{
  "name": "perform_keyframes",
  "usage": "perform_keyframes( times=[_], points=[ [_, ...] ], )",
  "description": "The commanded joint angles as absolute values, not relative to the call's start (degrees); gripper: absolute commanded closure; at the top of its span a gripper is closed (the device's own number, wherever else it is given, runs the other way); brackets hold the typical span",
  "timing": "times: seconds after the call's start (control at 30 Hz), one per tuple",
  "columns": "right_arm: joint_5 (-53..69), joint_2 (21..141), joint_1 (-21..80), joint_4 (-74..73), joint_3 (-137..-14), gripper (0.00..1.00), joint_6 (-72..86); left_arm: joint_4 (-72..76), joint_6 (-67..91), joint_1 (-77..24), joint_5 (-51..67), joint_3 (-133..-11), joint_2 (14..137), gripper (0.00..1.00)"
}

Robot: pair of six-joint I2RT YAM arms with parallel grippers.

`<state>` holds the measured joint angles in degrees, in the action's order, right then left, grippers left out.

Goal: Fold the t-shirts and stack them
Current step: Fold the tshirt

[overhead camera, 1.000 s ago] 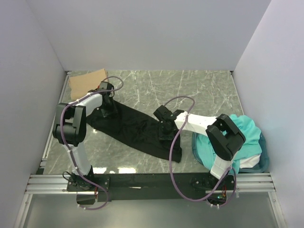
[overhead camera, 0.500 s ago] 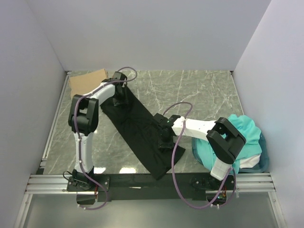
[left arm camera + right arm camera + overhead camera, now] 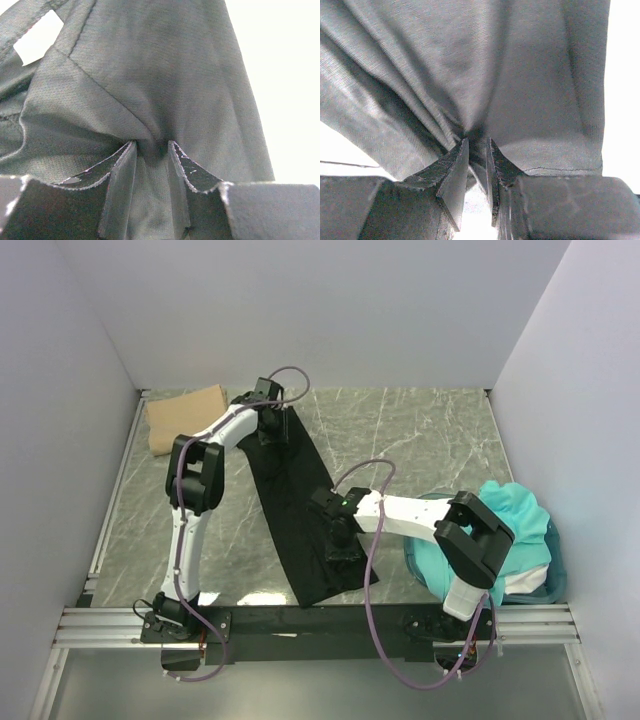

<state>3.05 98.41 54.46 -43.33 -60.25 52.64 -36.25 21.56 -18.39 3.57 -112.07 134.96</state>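
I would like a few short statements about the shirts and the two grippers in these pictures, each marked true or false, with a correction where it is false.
1. The left gripper is shut on the black t-shirt. True.
2. The right gripper hangs open above the blue tub. False: it is shut on the black t-shirt too.
3. The tan-brown t-shirt lies at the far left corner of the table. True.
4. The teal t-shirts lie spread flat on the table. False: they are heaped in the blue tub at the right.
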Motion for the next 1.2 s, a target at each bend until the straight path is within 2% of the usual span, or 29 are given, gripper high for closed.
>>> perform_keyframes(
  times=[0.0,0.33,0.53,0.8,1.17],
  points=[
    [1.41,97.30,55.02,-47.02,-64.51,0.72,53.44,-36.39,18.37,-20.74,10.71,-111.71,138.70,0.62],
    [-3.51,92.46,54.93,-50.54,-68.47,0.71,50.89,-34.54,18.28,-26.45,12.84,-107.14,133.25,0.60],
    [-2.20,92.29,54.93,-43.42,-62.05,0.71,49.13,-39.37,19.07,-26.28,9.32,-110.48,130.61,0.60],
    [-0.62,91.93,55.02,-39.82,-59.59,0.71,47.73,-40.43,24.95,-23.65,10.01,-107.41,127.01,0.62],
    [2.11,95.09,55.02,-37.44,-59.15,0.71,46.67,-40.34,27.25,-21.18,10.20,-105.82,130.95,0.63]
  ],
)
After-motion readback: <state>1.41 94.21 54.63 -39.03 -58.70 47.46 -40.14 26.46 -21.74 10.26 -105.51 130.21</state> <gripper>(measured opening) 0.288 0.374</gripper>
